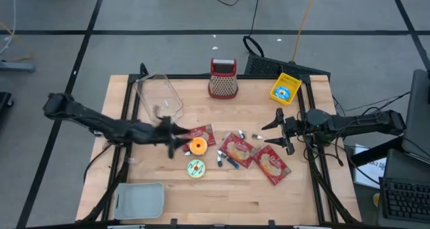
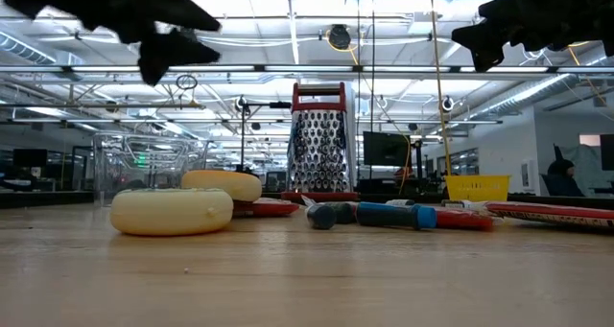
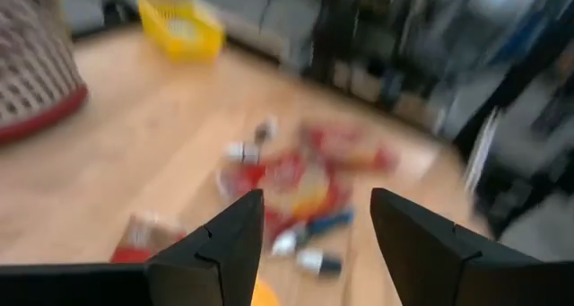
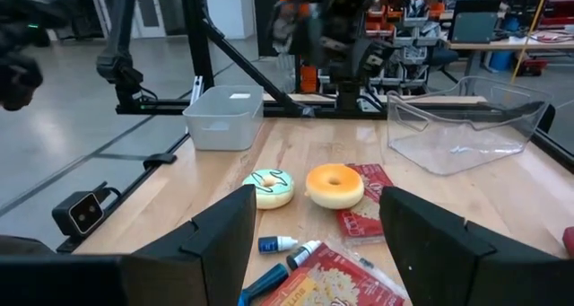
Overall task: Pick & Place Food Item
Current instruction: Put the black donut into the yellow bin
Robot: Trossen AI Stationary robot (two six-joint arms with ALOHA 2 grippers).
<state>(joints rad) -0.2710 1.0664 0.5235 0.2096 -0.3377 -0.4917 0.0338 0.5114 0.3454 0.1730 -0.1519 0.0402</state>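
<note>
The left gripper hangs above the table with its fingers part open and nothing between them, just at 9 o'clock of the orange donut. That donut lies near the table's middle, its edge on a red packet, with a green donut just at its 6 o'clock. The right gripper waits near the table's 3 o'clock edge, also part open and empty.

The risk, as I judge it, is crowding. Dropping onto the orange donut, one finger could land on the packet or nudge the green donut, dragging either along. The donut looks soft and round; a shallow pinch could squeeze it out sideways, and a hard one could dent it.

Small tubes and more packets lie at the donut's 3 to 4 o'clock, so a sweep that way would scatter them. The clear bin at 11 o'clock stands upright, so a placed donut should stay in; the grey tub at 7 o'clock looks safe too.
</note>
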